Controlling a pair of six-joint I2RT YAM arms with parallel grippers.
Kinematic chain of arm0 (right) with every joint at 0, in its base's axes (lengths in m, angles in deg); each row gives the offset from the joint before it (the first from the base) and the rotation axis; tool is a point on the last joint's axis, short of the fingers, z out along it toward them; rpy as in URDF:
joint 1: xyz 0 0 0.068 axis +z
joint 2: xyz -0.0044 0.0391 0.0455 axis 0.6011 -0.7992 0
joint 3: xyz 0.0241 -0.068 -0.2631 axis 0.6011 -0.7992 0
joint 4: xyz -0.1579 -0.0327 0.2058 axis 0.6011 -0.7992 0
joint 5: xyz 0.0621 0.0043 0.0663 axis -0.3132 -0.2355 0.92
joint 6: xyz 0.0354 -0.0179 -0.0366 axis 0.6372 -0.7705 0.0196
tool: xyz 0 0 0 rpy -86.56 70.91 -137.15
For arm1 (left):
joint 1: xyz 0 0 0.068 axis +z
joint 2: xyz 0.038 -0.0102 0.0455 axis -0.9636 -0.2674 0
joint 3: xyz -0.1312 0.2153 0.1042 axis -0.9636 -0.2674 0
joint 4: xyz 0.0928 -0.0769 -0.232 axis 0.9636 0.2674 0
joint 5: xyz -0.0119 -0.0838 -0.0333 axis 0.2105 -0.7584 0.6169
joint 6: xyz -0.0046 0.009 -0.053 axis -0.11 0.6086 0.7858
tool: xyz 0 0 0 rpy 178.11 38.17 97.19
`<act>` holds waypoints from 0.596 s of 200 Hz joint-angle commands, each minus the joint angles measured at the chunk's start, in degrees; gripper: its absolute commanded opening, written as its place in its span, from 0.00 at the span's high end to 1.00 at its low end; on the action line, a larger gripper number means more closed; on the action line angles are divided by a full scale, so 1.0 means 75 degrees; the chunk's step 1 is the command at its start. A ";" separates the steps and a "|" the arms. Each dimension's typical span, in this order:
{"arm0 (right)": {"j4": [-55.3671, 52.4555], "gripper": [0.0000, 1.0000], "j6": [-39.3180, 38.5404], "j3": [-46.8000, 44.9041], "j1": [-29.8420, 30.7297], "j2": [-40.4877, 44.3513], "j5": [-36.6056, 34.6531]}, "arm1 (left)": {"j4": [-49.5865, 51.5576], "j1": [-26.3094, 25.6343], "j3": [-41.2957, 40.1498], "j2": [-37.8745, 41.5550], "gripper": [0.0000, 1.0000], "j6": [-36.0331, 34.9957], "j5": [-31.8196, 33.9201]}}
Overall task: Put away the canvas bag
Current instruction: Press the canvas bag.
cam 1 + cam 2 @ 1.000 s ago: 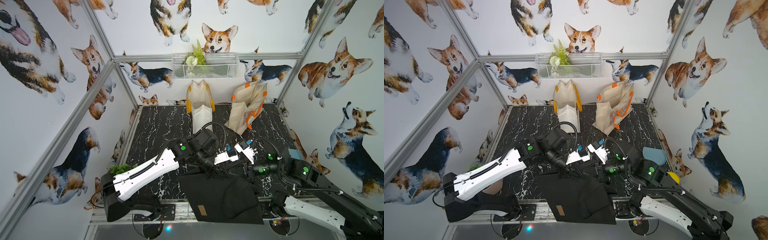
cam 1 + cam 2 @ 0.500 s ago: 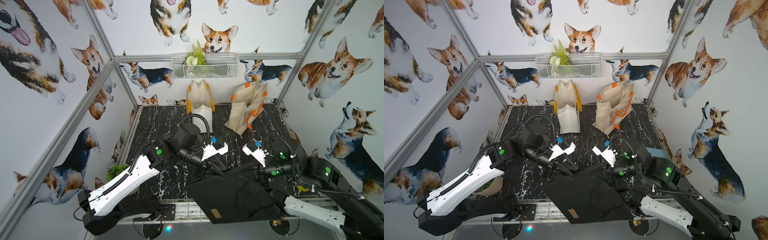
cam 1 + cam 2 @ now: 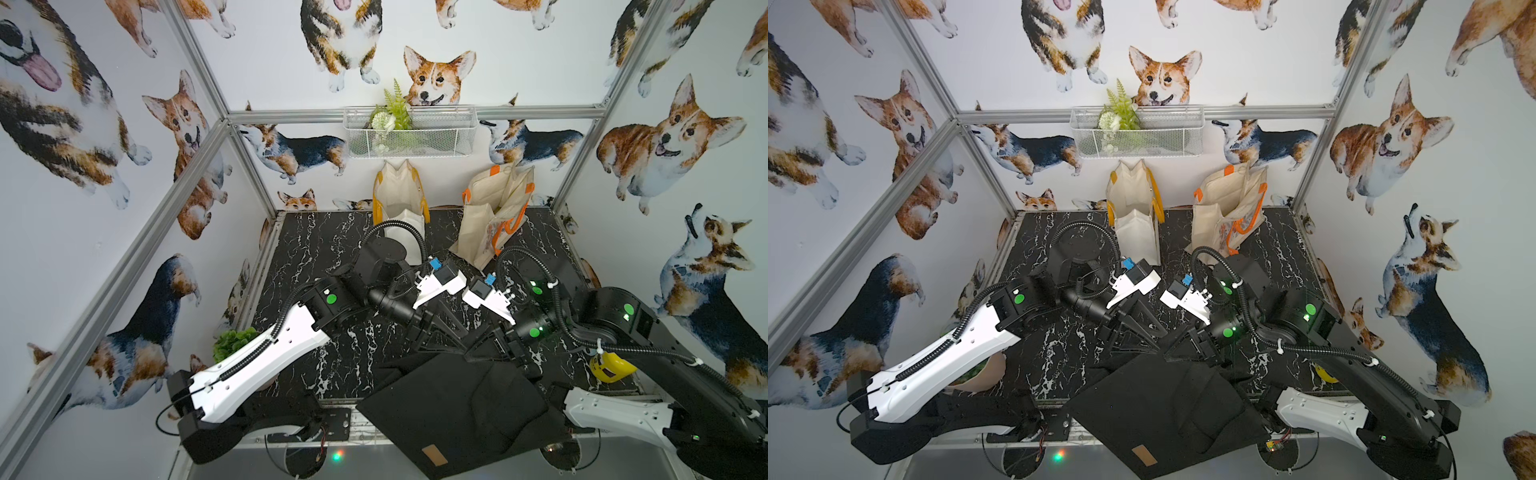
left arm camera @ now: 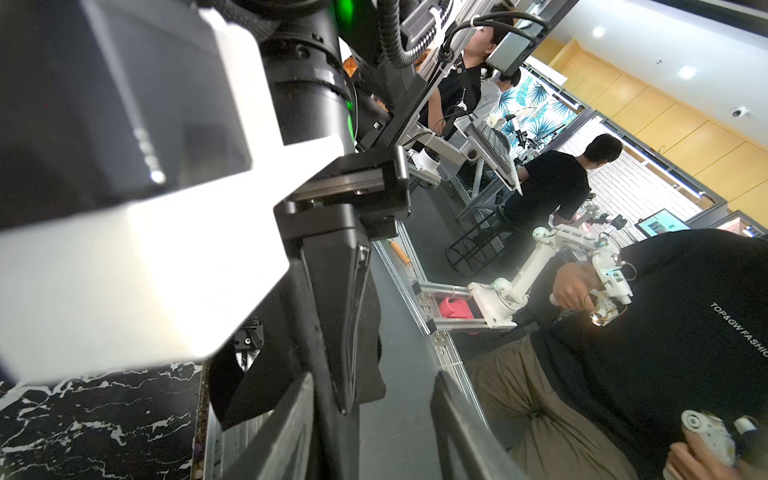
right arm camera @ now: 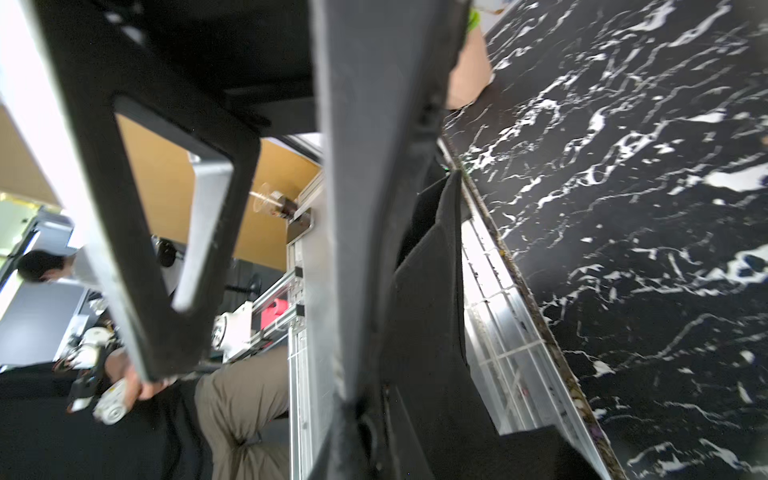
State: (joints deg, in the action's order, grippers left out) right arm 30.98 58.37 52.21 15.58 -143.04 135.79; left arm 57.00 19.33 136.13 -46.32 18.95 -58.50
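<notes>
black canvas bag (image 3: pixel 449 411) held up over marble table's (image 3: pixel 332 257) front edge, right gripper (image 3: pixel 482 353) clamped on bag fabric there, left gripper (image 4: pixel 374 376) released, alongside

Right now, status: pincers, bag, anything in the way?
Left pincer open, empty. Right pincer shut on bag. Bag held up over table's front edge. Two totes at back, clear of it.

Corgi-print walls (image 3: pixel 291 62), black marbled tabletop (image 3: pixel 316 257), aluminium frame (image 3: pixel 291 117), possibly yellow cabinets (image 4: pixel 665 112)
</notes>
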 commanded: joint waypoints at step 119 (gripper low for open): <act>0.1098 1.00 -0.1880 -0.0046 -0.0057 0.0017 -0.3877 | 0.0165 0.0024 -0.1844 0.0582 1.00 -0.1038 -0.0495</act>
State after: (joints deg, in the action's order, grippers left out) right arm 29.52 48.69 52.78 18.40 -143.58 123.31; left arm 58.78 19.64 125.35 -42.21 12.15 -55.09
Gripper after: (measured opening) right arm 0.123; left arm 0.124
